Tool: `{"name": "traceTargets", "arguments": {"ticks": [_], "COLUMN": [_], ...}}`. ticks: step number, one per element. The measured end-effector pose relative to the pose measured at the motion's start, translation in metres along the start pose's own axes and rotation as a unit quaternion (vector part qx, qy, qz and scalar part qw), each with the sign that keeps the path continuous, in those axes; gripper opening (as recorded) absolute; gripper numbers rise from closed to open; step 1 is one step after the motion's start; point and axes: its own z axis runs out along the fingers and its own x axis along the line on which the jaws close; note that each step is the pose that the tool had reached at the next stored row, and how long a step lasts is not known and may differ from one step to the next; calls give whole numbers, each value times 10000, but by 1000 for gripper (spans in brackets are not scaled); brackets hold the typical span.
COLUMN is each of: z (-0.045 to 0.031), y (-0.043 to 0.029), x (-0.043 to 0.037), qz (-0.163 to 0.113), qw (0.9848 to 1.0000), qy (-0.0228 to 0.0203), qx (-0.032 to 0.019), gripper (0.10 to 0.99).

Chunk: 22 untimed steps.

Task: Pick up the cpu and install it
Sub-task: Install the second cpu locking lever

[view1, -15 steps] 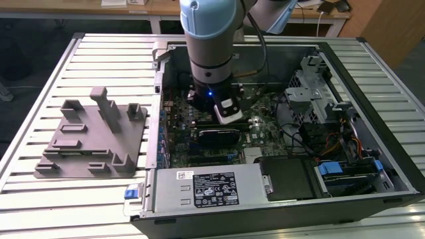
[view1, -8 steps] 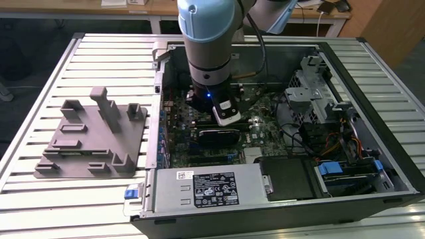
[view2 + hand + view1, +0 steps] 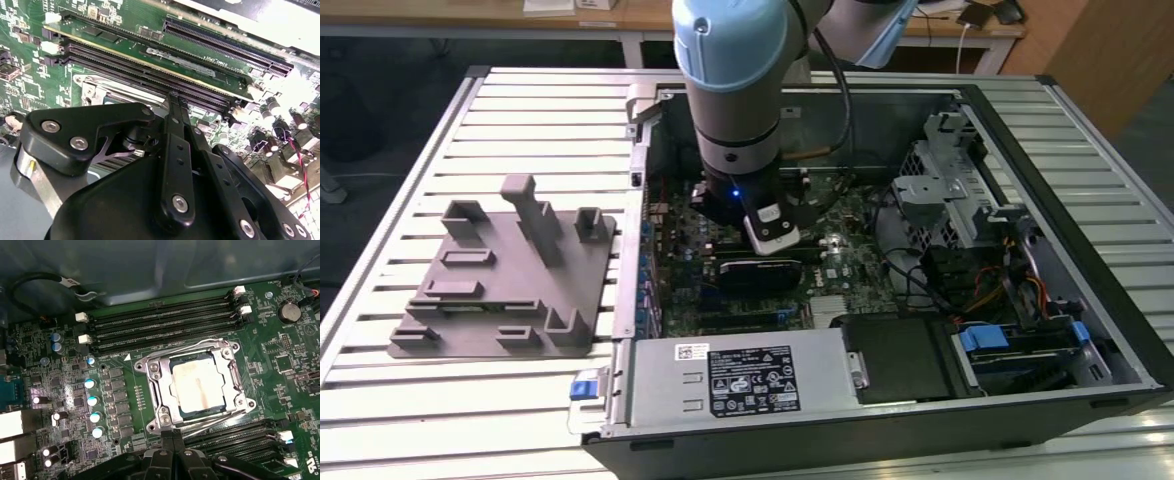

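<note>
Right now we are hanging over the open computer case [image 3: 1067, 330], which is lying on the slatted bench [image 3: 400, 400], with our arm [image 3: 736, 90] reaching down into the case's middle above the motherboard [image 3: 847, 270]. In the first wrist view the cpu [image 3: 198, 386] is sitting inside the metal-framed socket [image 3: 157, 390] on the green board, its pale silver top facing up and its edges lying square within the frame. Rows of long black memory slots [image 3: 160, 325] are running along one side of the socket, and more are running along the opposite side. Our tool [image 3: 173, 442] is hovering just beside the socket's frame, apart from the chip, and its two thin fingers [image 3: 167, 440] are pressing together with nothing between them, so we are holding nothing. In the second wrist view the same closed fingertips [image 3: 174, 102] are pointing at the slots near a corner of the socket frame. On the bench near the edge at the exterior view's left, the grey fixture plate [image 3: 507, 290] with its upright posts is standing well apart from the case. At the case's near edge in that view, the labelled power supply [image 3: 740, 378] is lying flat.
</note>
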Motion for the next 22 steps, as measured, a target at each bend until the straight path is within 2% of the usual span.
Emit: {"name": "traceTargets", "arguments": {"ticks": [12,22], "z": [41,66], "y": [-17,-20], "x": [42,60], "qz": [16,23], "qw": [9999,9998], "qy": [27,40], "qx": [-134,-199], "gripper": [106,106]}}
